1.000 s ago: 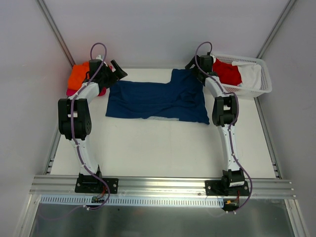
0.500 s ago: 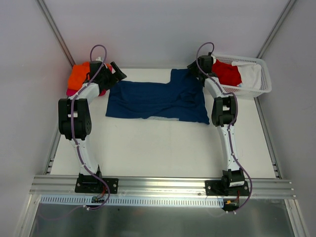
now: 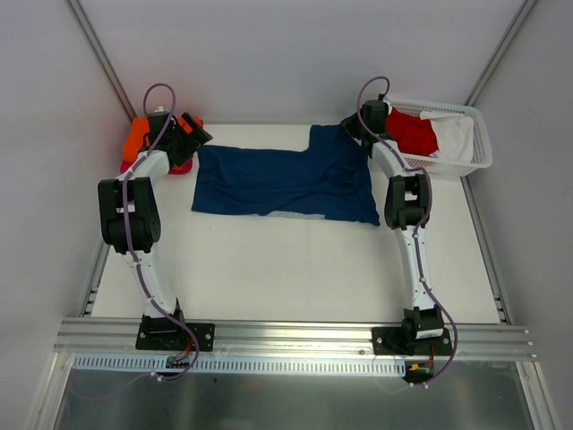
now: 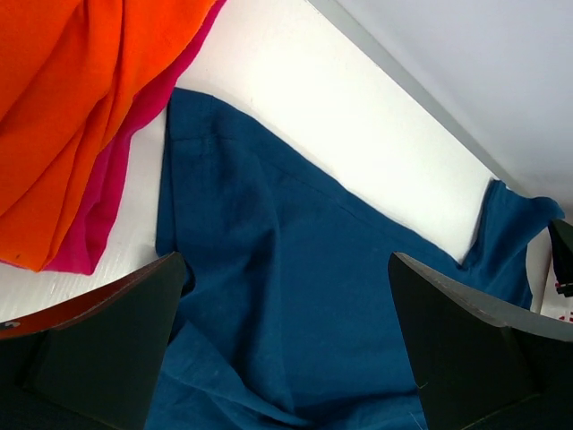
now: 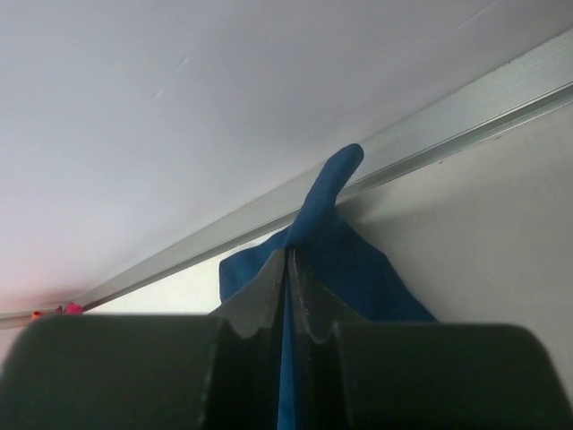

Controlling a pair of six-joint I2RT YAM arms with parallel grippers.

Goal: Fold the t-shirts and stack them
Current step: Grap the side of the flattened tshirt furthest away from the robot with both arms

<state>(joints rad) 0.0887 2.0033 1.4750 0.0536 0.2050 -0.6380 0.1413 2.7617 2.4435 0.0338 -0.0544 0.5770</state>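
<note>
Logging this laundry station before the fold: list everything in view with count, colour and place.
navy t-shirt: one, navy blue, spread flat mid-table
orange t-shirt: one, orange, far left corner
magenta-pink t-shirt: one, magenta-pink, under the orange
basket: one, white lattice, far right corner
red t-shirt: one, red, in basket
white t-shirt: one, white, in basket
table: one, white, under everything
left arm: one, white-black, jaws open over navy t-shirt's left end
right arm: one, white-black, jaws shut on its far right corner
</note>
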